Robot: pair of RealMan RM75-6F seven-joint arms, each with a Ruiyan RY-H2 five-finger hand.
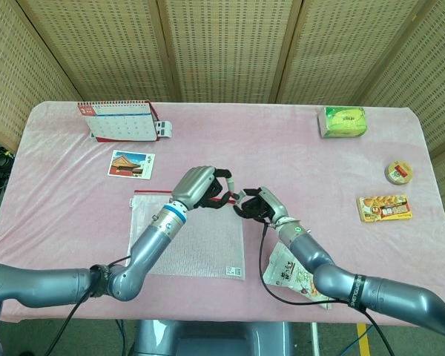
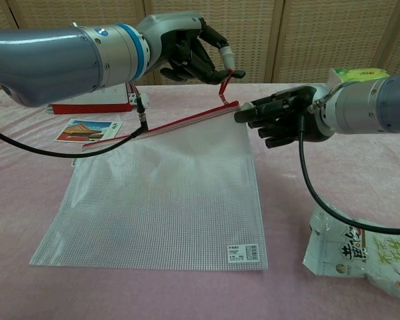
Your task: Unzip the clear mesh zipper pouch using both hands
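The clear mesh pouch (image 2: pixel 160 193) lies flat on the pink cloth, its red zipper strip (image 2: pixel 180 123) along the far edge. The right end of that edge is lifted off the table. My left hand (image 2: pixel 190 50) hovers above that end and pinches the red pull cord (image 2: pixel 225 85), which hangs taut down to the slider. From the right, my right hand (image 2: pixel 280 119) reaches in and its fingertips close on the pouch's raised top right corner. In the head view the left hand (image 1: pixel 196 187) and right hand (image 1: pixel 261 205) nearly meet above the pouch (image 1: pixel 196 239).
A snack bag (image 2: pixel 360 250) lies under my right forearm. A postcard (image 1: pixel 130 163) and a desk calendar (image 1: pixel 119 119) sit at the back left. A green pack (image 1: pixel 344 122), a round tin (image 1: pixel 399 172) and an orange packet (image 1: pixel 384 208) are on the right.
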